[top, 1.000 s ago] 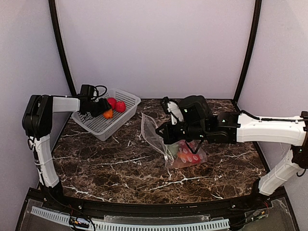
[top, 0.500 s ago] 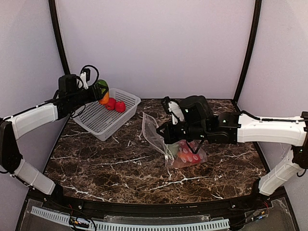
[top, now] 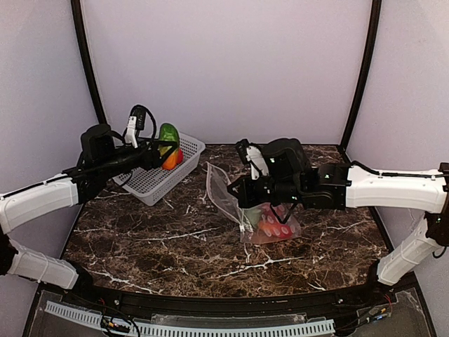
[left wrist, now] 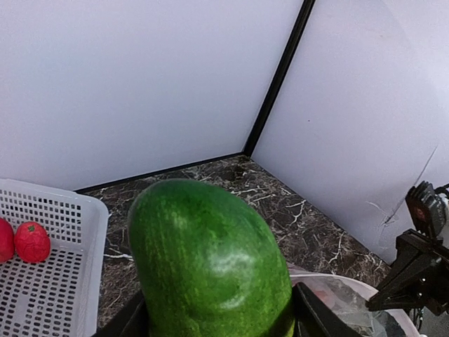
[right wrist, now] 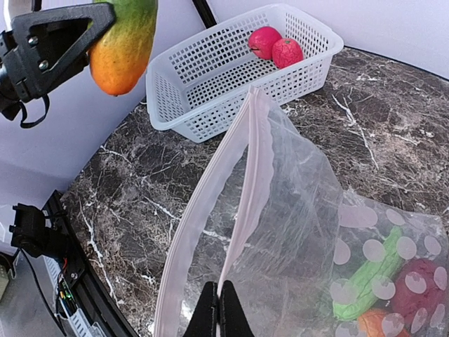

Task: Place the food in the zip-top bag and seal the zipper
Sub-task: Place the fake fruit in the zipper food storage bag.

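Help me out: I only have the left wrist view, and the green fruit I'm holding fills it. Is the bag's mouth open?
Observer: Yes. In the right wrist view the right gripper is shut on the rim of the zip-top bag, and the two pinkish strips of the zipper are spread apart.
Operator: Anything in it already?
Observer: A green cucumber-like piece, a red piece and an orange piece lie at its closed end.
Operator: Where is my fruit relative to the bag?
Observer: From above, the left gripper holds the green-and-orange fruit over the white basket, to the left of the bag.
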Motion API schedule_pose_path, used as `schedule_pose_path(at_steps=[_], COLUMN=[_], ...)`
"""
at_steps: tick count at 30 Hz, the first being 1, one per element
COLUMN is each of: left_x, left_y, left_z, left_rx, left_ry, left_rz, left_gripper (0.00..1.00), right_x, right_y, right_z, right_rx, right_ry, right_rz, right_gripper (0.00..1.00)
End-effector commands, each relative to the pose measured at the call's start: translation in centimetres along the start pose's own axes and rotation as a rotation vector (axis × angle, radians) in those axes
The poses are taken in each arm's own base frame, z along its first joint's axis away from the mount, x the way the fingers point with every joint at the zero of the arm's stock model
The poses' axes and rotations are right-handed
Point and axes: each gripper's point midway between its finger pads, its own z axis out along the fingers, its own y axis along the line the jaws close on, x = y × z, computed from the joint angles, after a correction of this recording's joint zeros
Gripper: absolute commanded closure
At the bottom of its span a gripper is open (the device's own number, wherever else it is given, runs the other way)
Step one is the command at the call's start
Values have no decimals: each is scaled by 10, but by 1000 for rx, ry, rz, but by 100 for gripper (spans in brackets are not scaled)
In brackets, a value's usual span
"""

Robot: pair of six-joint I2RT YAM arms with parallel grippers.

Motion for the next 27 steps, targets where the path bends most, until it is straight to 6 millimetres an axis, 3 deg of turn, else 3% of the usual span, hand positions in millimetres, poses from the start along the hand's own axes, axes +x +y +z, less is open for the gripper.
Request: schedule_pose_path(at_steps=[1,3,10,14,21,27], left_x=[-13,-12,-10,0,-10,2], left_y=[-41,-55,-73,-80,-114,-114], left_z=[-8,-10,-11,3,31,45], left_rx=[126,158,180,179,215,188], left_ry=[-85,-109,-156,-137,-168,-162], left_rz=[-7,-25,-68,-89,-56,-62], left_gripper=[39,40,40,40,40,40], right_x=[-25,-30,-43,-44,-49,-52], right_y=[3,5,14,19,20,19], right_z=[0,0,0,0,-4,-14], right_rx=[1,2,-36,-59,-62,-61], right_ry=[-80,-97,-129,-129,-145,-167], right_rz=[37,38,53,58,67,73], right_gripper=[100,100,100,100,100,100])
